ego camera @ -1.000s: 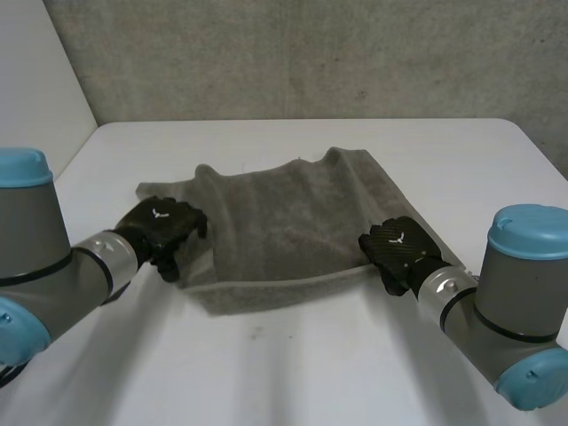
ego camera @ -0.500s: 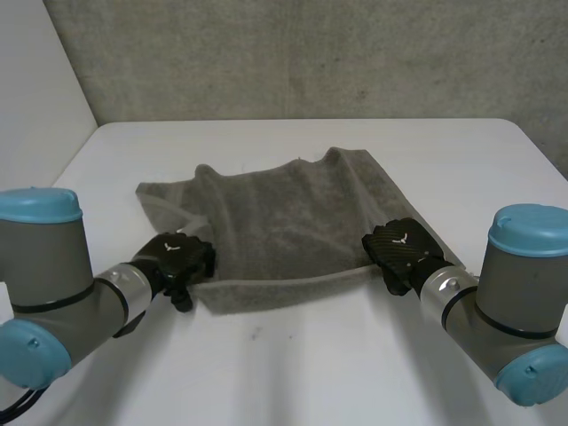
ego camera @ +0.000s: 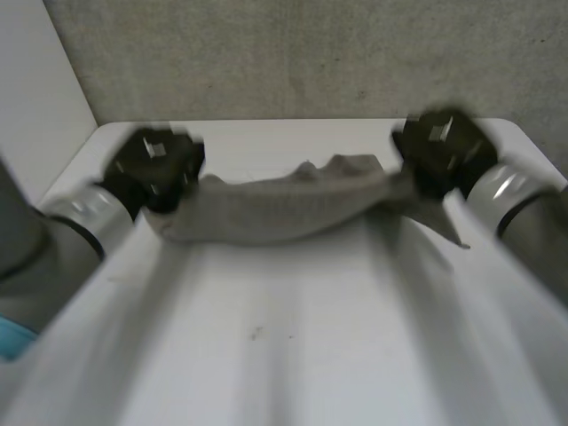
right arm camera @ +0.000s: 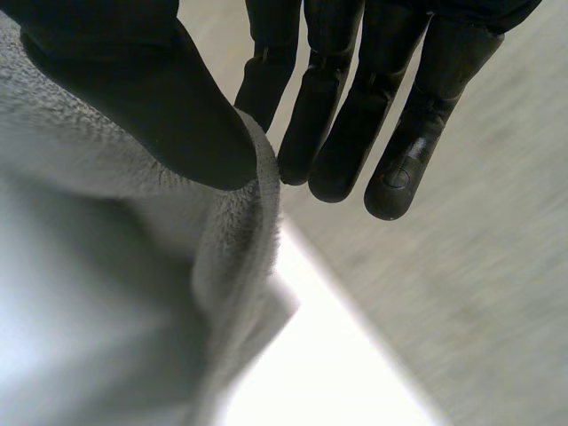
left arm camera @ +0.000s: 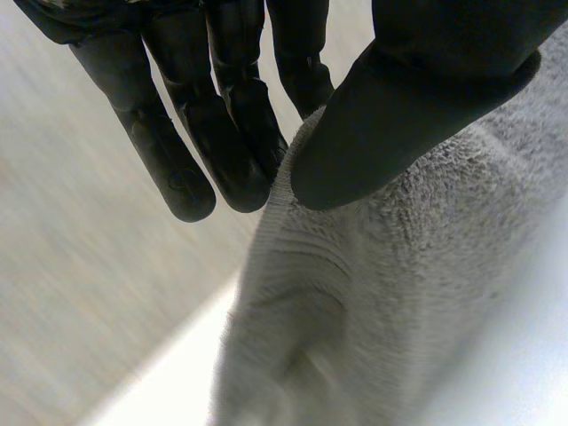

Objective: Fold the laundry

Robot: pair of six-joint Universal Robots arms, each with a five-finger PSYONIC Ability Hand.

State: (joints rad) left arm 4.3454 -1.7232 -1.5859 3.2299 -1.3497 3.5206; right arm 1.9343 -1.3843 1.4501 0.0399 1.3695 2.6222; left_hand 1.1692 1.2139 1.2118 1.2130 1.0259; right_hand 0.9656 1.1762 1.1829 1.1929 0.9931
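Mid-lift. Pinching grey towel point(ego camera: 275, 209) between thumb and fingers at opposite ends with left hand point(ego camera: 153, 169) and right hand point(ego camera: 441, 151); held stretched over the far worktop point(ego camera: 293, 346), probably sagging onto it. Next: lift both ends higher.

The held corners of the towel point(ego camera: 284, 209) are hidden inside the left hand point(ego camera: 155, 169) and the right hand point(ego camera: 439, 151), and both arms are cut off by the head view's sides. Whether the sagging middle touches the desk point(ego camera: 293, 355) cannot be told; it seems just clear of it. In the left wrist view the thumb point(left arm camera: 417, 106) covers the pinched edge, the fingers point(left arm camera: 226, 151) pass partly behind the cloth, and the towel runs out of the picture. The right wrist view is alike: thumb over the edge, nearest finger half hidden
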